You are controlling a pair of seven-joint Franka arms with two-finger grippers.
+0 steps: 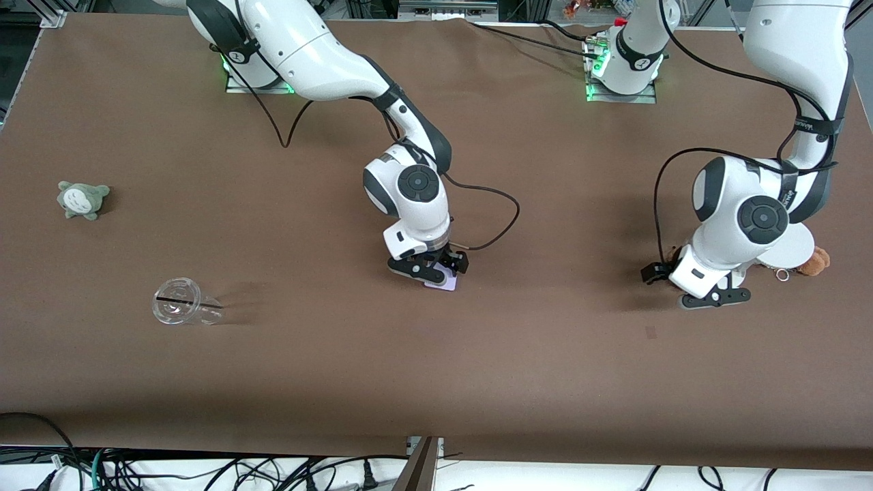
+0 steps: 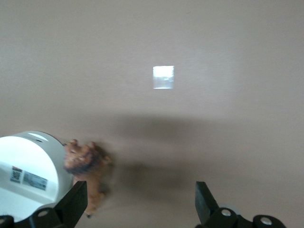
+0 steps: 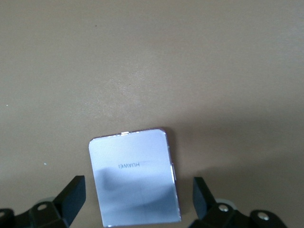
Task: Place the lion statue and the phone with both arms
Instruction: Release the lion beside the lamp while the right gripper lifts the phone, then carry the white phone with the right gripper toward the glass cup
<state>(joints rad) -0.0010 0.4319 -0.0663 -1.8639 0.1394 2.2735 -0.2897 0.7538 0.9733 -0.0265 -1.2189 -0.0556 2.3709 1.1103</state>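
Observation:
The phone [image 3: 135, 180], a flat pale lavender-white rectangle, lies on the brown table [image 1: 545, 382] near its middle; a corner shows in the front view [image 1: 443, 283]. My right gripper [image 3: 137, 199] is open and low over it, one finger at each long edge, apart from it; it also shows in the front view [image 1: 433, 271]. The lion statue [image 2: 88, 166], small and orange-brown, lies beside a white round stand [image 2: 28, 173]. My left gripper [image 2: 139, 204] is open well above the table, the lion next to one fingertip [image 2: 71, 204]. In the front view my left gripper [image 1: 713, 294] mostly hides the lion.
The white stand [image 1: 794, 249] and a brown plush with a keyring [image 1: 815, 260] sit at the left arm's end. A grey-green plush [image 1: 83, 199] and a clear cup standing upright are at the right arm's end. A small square mark [image 1: 650, 332] is on the table.

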